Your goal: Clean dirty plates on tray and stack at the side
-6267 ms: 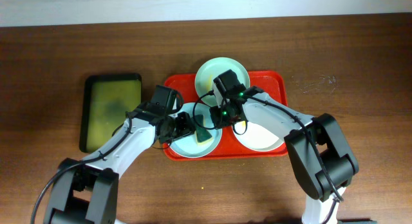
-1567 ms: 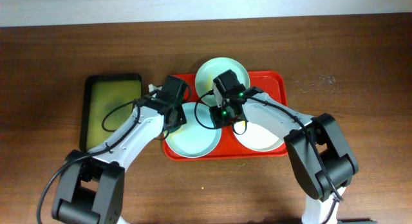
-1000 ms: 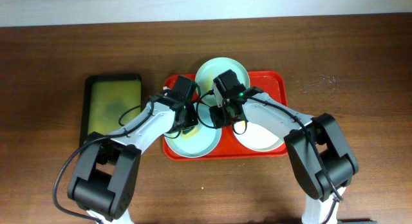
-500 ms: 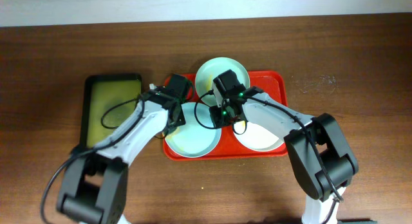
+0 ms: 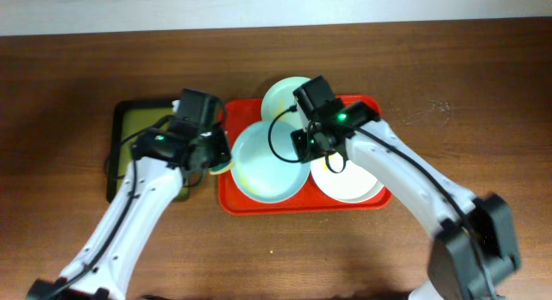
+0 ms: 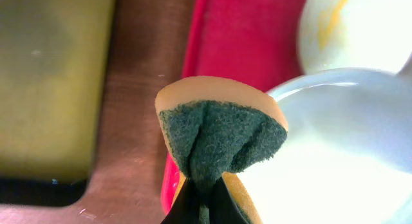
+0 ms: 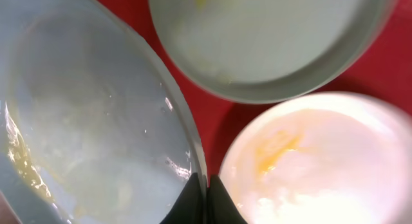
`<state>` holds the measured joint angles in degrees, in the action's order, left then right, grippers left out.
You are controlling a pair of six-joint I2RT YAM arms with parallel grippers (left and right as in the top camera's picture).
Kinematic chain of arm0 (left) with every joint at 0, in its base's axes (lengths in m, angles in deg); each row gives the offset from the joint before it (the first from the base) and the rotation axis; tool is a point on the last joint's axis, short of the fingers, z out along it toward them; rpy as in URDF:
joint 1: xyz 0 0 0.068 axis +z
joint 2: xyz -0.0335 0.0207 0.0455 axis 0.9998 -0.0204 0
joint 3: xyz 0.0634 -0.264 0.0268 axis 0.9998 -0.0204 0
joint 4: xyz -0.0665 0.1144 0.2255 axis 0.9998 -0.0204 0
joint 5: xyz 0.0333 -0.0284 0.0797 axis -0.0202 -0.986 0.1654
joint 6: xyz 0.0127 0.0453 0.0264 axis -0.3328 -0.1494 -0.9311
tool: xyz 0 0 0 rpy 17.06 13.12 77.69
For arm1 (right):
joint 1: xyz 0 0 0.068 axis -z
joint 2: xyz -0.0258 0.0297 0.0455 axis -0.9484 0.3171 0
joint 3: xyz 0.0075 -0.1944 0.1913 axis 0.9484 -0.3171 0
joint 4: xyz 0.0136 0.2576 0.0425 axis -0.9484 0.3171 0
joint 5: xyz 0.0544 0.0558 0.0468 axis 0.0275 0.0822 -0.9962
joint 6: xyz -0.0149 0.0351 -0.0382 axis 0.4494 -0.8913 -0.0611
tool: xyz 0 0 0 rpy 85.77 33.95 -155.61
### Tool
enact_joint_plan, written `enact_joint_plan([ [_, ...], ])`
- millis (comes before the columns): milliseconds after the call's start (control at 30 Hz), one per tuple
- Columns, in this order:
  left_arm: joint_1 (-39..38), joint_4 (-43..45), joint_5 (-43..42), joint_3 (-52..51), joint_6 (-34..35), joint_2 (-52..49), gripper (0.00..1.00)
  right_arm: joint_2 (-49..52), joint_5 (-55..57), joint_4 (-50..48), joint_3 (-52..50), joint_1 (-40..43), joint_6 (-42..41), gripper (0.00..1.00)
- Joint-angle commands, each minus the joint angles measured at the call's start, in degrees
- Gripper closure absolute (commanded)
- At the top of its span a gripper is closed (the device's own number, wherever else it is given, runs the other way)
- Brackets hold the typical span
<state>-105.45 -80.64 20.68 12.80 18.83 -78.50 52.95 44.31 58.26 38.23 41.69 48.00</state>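
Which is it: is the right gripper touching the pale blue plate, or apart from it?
Touching. In the right wrist view the right gripper is shut on the pale blue plate, with the plate's rim pinched between the fingertips.

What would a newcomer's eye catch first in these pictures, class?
The red tray in the middle holds two pale plates, with a third lifted above it. The right claw pinches the rim of the blue-white plate, and the left claw grips a folded green-and-yellow sponge over the tray's left edge.
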Motion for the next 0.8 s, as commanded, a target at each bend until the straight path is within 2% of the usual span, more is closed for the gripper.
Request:
enact_joint_plan([
  [0, 3.87, -2.86, -2.29, 0.26, -1.79, 1.64, 1.00, -6.05, 15.34, 1.84, 5.03, -4.70, 0.98, 0.96],
  [233, 12.68, -6.56, -2.10, 0.26, -1.99, 1.66, 1.00, -7.56, 43.25, -0.94, 6.38, -14.12, 11.26, 0.96],
  [333, 17.59, -6.86, -2.10, 0.26, -4.85, 1.64, 1.00, -7.52, 52.54, -5.60, 6.38, -16.94, 18.73, 0.96],
  [533, 24.13, -8.15, -2.14, 0.15, -6.64, 1.64, 1.00, -7.52, 59.91, -17.86, 6.38, -20.48, 41.20, 0.96],
  [767, 24.68, -8.20, -2.10, 0.15, -6.69, 1.64, 1.00, -7.52, 65.81, -31.78, 6.38, -24.81, 68.22, 0.96],
])
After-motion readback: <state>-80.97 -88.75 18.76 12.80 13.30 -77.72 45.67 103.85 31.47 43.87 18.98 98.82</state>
